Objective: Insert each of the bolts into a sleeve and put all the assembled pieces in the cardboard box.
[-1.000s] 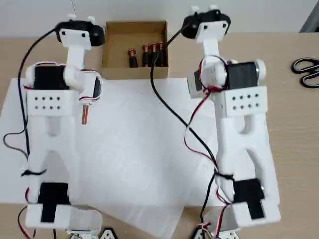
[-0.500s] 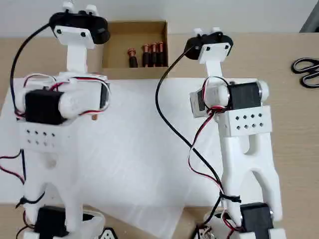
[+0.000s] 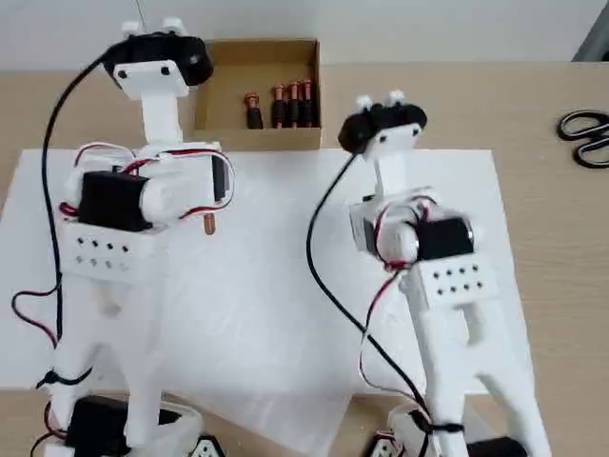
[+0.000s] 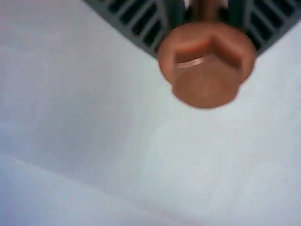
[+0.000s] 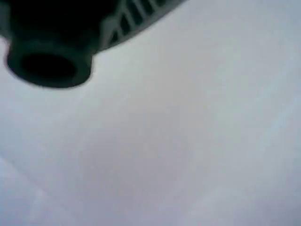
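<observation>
Copper bolt [image 4: 207, 66] in left gripper [image 4: 207, 7], black tubular sleeve [image 5: 47, 81] seemingly in right gripper [image 5: 59, 19].

Box [image 3: 257, 140] far centre on table [image 3: 542, 238], pieces [image 3: 284, 105] in its right half; sheet [image 3: 266, 305] just near of it. Scissors [image 3: 585, 133] far right. Bolt [image 4: 207, 66] over sheet's left, sleeve [image 5: 47, 66] over sheet too.

No legible text, numerals, labels or signs — the cardboard box [image 3: 257, 139] and the white sheet [image 3: 276, 305] present plain, unmarked surfaces as far as can be made out.
</observation>
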Robot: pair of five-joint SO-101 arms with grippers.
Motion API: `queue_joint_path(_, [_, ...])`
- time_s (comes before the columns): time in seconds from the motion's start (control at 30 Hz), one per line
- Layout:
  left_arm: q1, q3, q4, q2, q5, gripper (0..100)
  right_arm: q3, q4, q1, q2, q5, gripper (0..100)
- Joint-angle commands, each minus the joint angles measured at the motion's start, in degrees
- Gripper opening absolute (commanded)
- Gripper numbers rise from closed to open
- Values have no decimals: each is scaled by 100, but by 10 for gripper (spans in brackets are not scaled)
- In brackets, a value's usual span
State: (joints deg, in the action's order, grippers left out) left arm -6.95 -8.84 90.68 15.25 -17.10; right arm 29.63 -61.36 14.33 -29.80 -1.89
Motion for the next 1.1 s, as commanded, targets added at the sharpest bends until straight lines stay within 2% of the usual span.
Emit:
queue_joint_path(0.0, [-79, 171, -352, 229, -53, 6, 448, 602, 48, -673, -62, 3])
queue_joint_path(0.17, [-325, 189, -369, 237, -70, 6, 1222, 1174, 66, -1253, -35, 3])
queue_joint_path(0.37, [-404, 215, -870, 633, -703, 6, 2242, 1719, 532, -1947, -9, 4])
queue_joint_path(0.63, [-448, 576, -1037, 738, -721, 6, 3622, 3011, 989, -2862, -9, 4])
queue_joint_path(0.87, [-457, 1684, -2242, 782, -747, 6, 4281, 3714, 1059, -3363, -9, 4])
queue_joint_path(1.07, [-1125, 2105, -2927, 791, -747, 6, 4501, 3749, 1411, -3697, 0, 4])
